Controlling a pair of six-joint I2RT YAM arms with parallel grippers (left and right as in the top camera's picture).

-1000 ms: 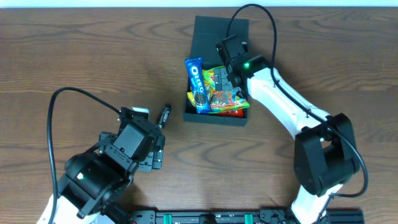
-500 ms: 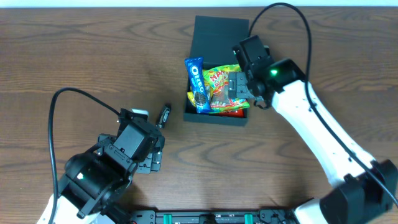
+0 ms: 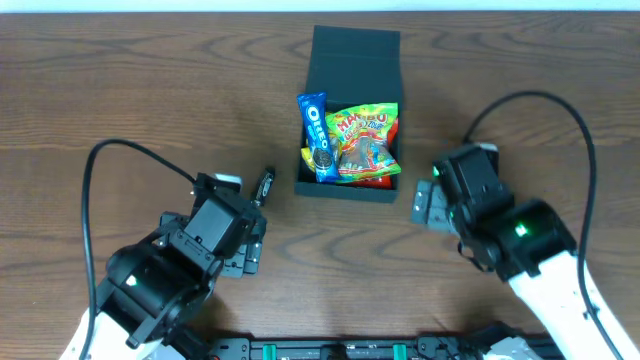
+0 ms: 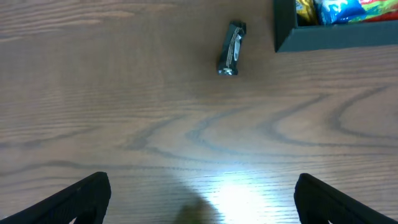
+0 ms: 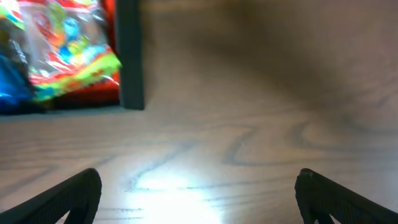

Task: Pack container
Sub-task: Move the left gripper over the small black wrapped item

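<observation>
The container lies beyond and between left jaws and right jaws, both spread wide, holding nothing

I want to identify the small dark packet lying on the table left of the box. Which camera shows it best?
The left wrist view: the small dark packet lies unobstructed, fairly close and sharp. Overhead, it is only a tiny sliver beside the left arm. The right wrist view does not show it at all.

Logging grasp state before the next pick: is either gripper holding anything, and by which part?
Nothing is held. The left gripper and the right gripper both stand open over the brown wood-grain table, with nothing between their fingers.
</observation>
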